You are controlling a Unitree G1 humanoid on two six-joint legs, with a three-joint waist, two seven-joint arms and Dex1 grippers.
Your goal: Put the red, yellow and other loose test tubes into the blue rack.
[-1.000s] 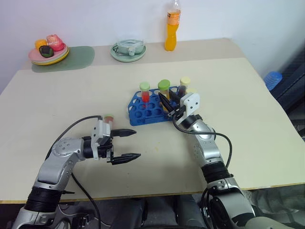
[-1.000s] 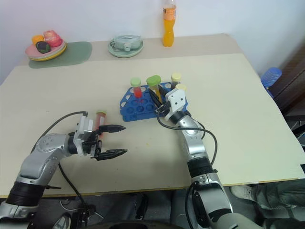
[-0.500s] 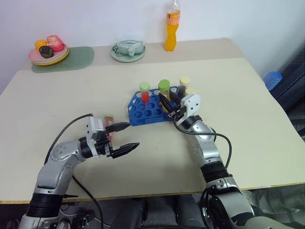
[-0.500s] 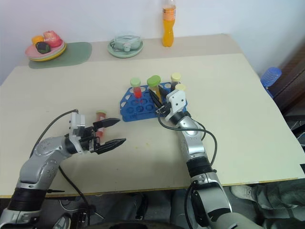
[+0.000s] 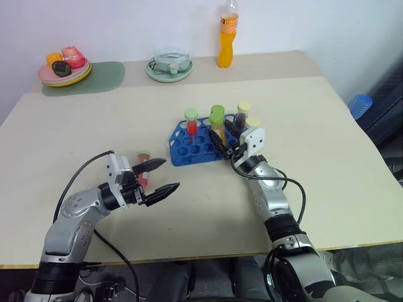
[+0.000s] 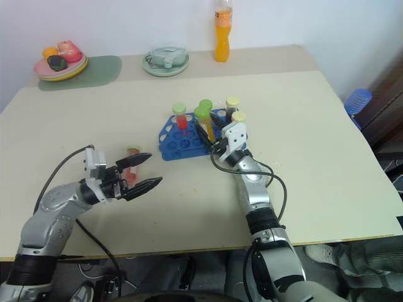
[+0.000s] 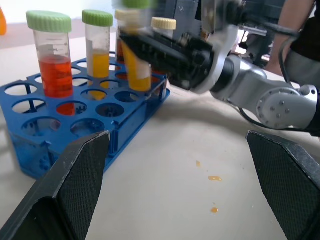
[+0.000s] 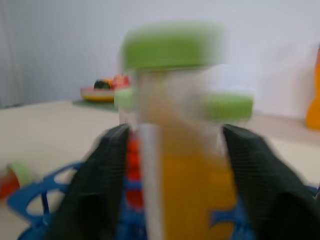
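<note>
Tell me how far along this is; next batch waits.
Done: a red tube, a yellow tube and two brown tubes, all clear plastic, stand in the blue plastic rack. In hand: the open right pincer straddles another yellow tube at the rack. Left: a pinkish-red tube lies on the table beside the open left pincer.

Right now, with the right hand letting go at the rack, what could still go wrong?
1. The yellow tube stands between the right hand's parted fingers; drawing back could catch and tip it.
2. The blue rack looks light, so a nudge may shift it and its other tubes.
3. The red tube lies on the table beside the open left hand; a clumsy touch could roll it away.
</note>
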